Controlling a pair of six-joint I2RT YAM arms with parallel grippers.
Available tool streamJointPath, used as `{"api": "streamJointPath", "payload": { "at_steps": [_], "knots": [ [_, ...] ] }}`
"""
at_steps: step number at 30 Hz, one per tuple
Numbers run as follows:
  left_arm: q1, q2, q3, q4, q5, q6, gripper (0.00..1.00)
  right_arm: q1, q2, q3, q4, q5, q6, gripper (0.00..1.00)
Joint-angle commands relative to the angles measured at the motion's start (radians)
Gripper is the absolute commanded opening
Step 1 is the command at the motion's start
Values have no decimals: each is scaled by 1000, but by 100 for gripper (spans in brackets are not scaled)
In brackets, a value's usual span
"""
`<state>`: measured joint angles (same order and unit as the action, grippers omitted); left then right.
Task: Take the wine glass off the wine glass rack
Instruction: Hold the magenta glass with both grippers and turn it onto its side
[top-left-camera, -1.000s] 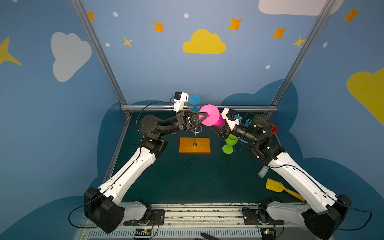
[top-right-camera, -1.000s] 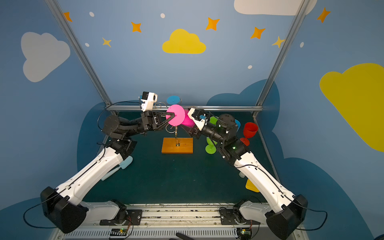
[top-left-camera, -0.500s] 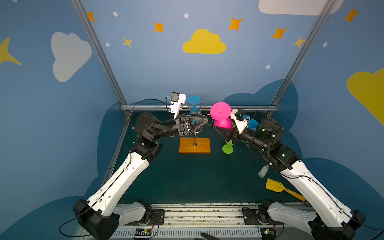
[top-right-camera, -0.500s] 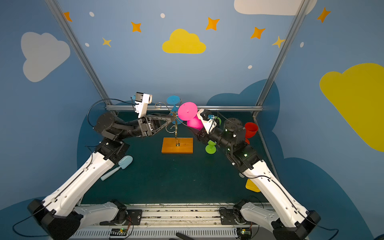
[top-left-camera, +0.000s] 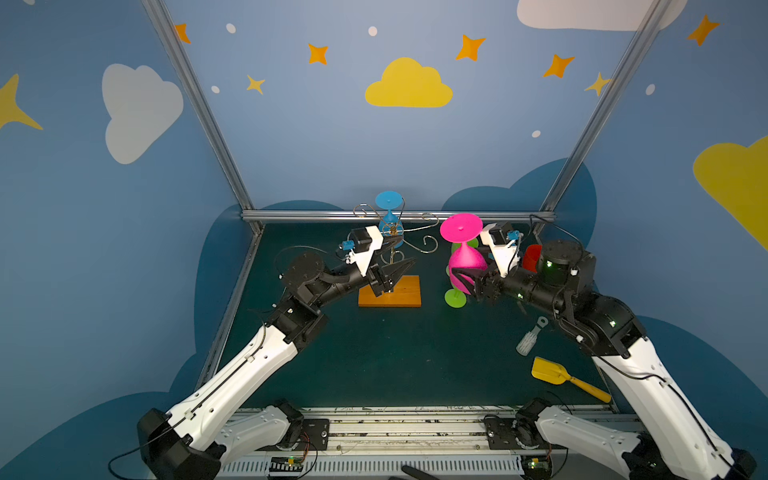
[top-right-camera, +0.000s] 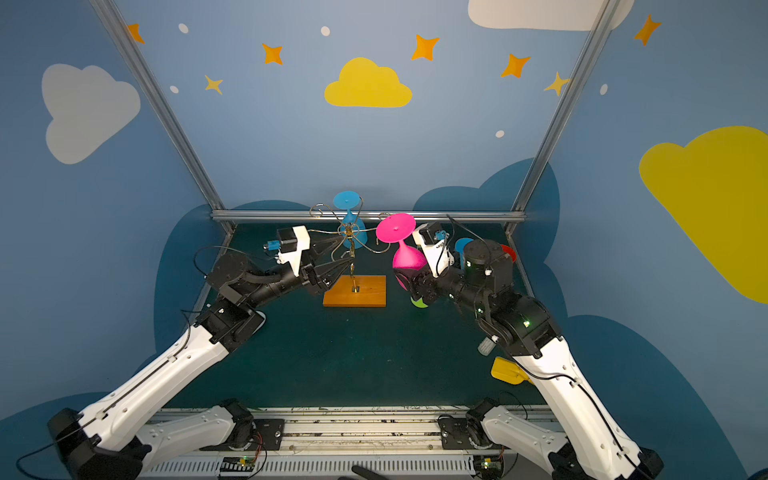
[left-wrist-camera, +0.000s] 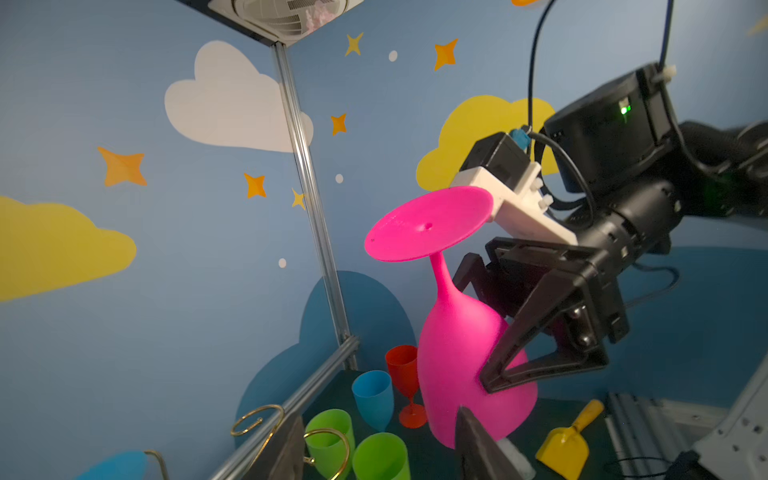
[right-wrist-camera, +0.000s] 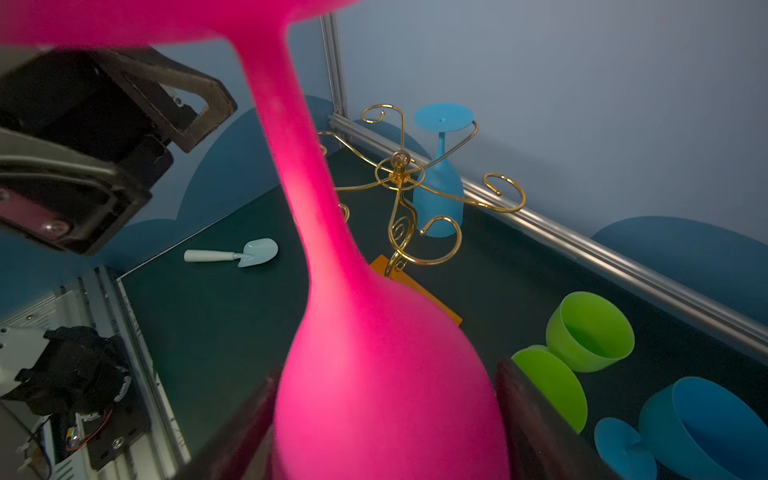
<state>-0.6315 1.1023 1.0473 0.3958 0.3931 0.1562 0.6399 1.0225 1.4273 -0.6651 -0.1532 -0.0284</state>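
Note:
The pink wine glass (top-left-camera: 465, 262) (top-right-camera: 409, 259) (left-wrist-camera: 457, 345) (right-wrist-camera: 374, 353) hangs foot-up in the air, right of the wine glass rack and clear of its arms. My right gripper (top-left-camera: 464, 279) (top-right-camera: 409, 282) (right-wrist-camera: 384, 386) is shut on its bowl. The wine glass rack (top-left-camera: 390, 291) (top-right-camera: 355, 291) (right-wrist-camera: 399, 174) is gold wire on an orange wooden base. A blue wine glass (top-left-camera: 388, 199) (top-right-camera: 347, 199) (right-wrist-camera: 440, 183) hangs from a back arm. My left gripper (top-left-camera: 409, 249) (top-right-camera: 347, 249) (left-wrist-camera: 378, 428) is open beside the rack's post, holding nothing.
Green cups (right-wrist-camera: 590, 332) (left-wrist-camera: 382, 457), a blue cup (left-wrist-camera: 374, 395) and a red glass (left-wrist-camera: 405, 365) stand at the back right. A yellow scoop (top-left-camera: 548, 370) and a white brush (top-left-camera: 528, 340) lie on the right. A pale trowel (right-wrist-camera: 232, 254) lies left. A metal rail (top-left-camera: 415, 215) bounds the back.
My left gripper has opened and drawn back and down to the rack's post. My right gripper has carried the pink glass to the right and lower, away from the rack.

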Motion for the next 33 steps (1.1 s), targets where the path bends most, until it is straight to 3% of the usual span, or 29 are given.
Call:
{"api": "streamJointPath", "payload": {
  "at_steps": [1,8,17,20,26,30,33],
  "knots": [
    [-16,9,-7,104,-45,263,54,13,10,34,-70,-36,39,26],
    [-46,55,17,123,-37,388,50,39,55,44,-90,-64,55,24],
    [-62,86,38,121,-9,448,43,98,116,61,-100,-74,59,21],
    [-63,86,54,88,-2,457,36,118,128,62,-104,-63,58,21],
    [-63,79,55,58,-3,467,9,135,139,64,-104,-52,68,23],
    [-64,62,41,59,-38,453,3,136,126,51,-85,-50,83,35],
    [-63,38,18,89,-96,388,3,135,87,15,-31,-41,101,60]
  ]
}}
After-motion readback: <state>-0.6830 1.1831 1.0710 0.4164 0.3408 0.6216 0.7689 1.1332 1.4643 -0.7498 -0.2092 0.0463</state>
